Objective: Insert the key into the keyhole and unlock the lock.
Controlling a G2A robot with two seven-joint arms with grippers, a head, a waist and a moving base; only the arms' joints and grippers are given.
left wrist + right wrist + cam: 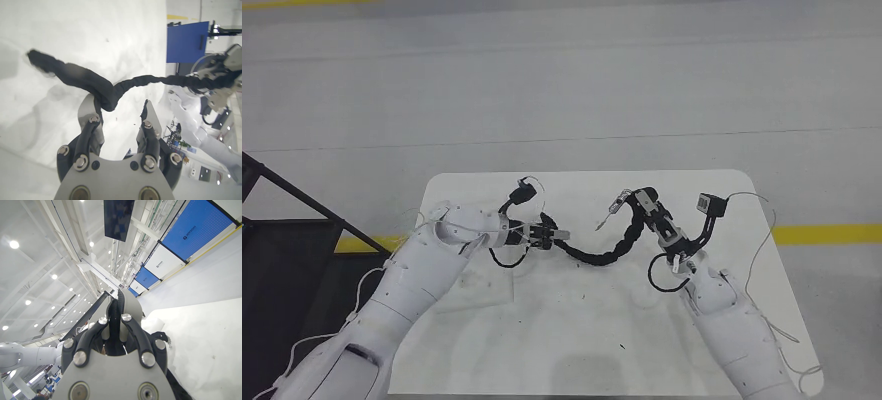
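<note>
One black sleeved cable lock (602, 252) (132, 84) (114, 311), long axis running across the back half of the table (572, 340) in a sagging S between the two grippers. Right gripper (630, 199) (118, 294), over the table's back right part, is tilted up with fingers pinched on one end of the lock. Left gripper (554, 237) (117, 99), over the table's back centre-left, has fingers partly open; the cable bends against one finger (87, 106), not clamped. One small metal piece (614, 208) sticks out at the right gripper's tip, towards the table's centre; can't tell if it's the key.
</note>
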